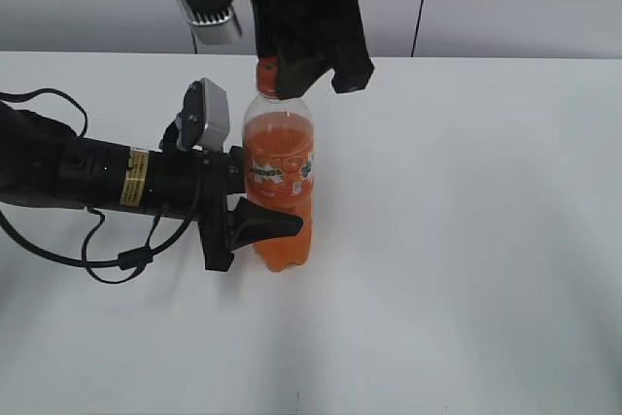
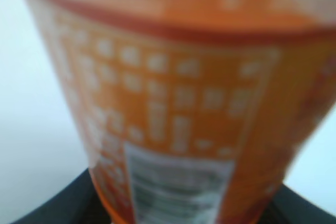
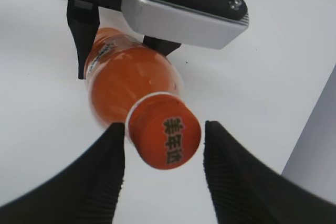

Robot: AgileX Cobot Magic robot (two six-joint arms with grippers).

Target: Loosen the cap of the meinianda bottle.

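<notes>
The cap (image 3: 164,137) sits between your right claw's (image 3: 164,153) spread fingers, left one touching, so centre and close them squarely on its ribs before twisting, while your left claw (image 1: 260,216) pinches the bottle (image 1: 280,177) upright mid-table.

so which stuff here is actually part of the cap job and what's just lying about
Part of the job:
- small orange ribbed plastic cap
- clear plastic bottle of orange drink
- left gripper, clamped on the bottle
- right gripper, jaws either side of the cap

Just there:
- plain white table
</notes>
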